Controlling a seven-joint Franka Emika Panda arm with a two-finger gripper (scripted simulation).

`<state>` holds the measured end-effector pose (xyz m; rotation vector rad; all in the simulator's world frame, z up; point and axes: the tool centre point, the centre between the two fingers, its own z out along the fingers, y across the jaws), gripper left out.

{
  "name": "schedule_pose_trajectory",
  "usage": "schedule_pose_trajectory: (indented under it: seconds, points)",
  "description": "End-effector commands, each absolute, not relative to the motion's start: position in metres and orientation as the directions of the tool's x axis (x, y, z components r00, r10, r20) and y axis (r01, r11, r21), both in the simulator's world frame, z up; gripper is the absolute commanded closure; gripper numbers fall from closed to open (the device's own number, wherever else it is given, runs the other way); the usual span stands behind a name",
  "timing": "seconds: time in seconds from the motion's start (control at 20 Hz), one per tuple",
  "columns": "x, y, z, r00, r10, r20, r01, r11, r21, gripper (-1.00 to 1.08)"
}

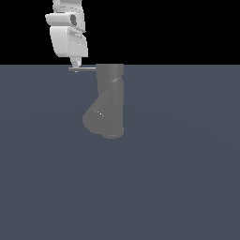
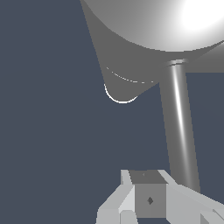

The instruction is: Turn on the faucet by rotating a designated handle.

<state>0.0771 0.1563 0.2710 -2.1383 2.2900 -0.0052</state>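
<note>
The faucet [image 1: 110, 101] stands upright on the table [image 1: 187, 178], spout angled down toward the exterior view's left. Its handle [image 1: 82, 69] sticks out sideways from the top, free end clear for pushing. The gripper [image 1: 76, 64] sits right at that outer end, likely for leverage; the fingers [image 2: 151, 199] look nearly together, but whether they grip or just touch the rod I cannot tell.

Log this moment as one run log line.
gripper: at handle's outer end, state unclear | handle: sticks out sideways from faucet top | faucet: upright
</note>
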Motion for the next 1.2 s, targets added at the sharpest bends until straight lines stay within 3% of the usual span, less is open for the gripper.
schedule_pose_trajectory:
  seconds: [0.0,1.15]
  points:
    - [0.067,0.155,0.271,-0.069,-0.998,0.0,-0.998,0.069,0.0,1.08]
    - [0.015,0.149,0.271,-0.072,-0.997,-0.003,-0.997,0.072,-0.006,1.08]
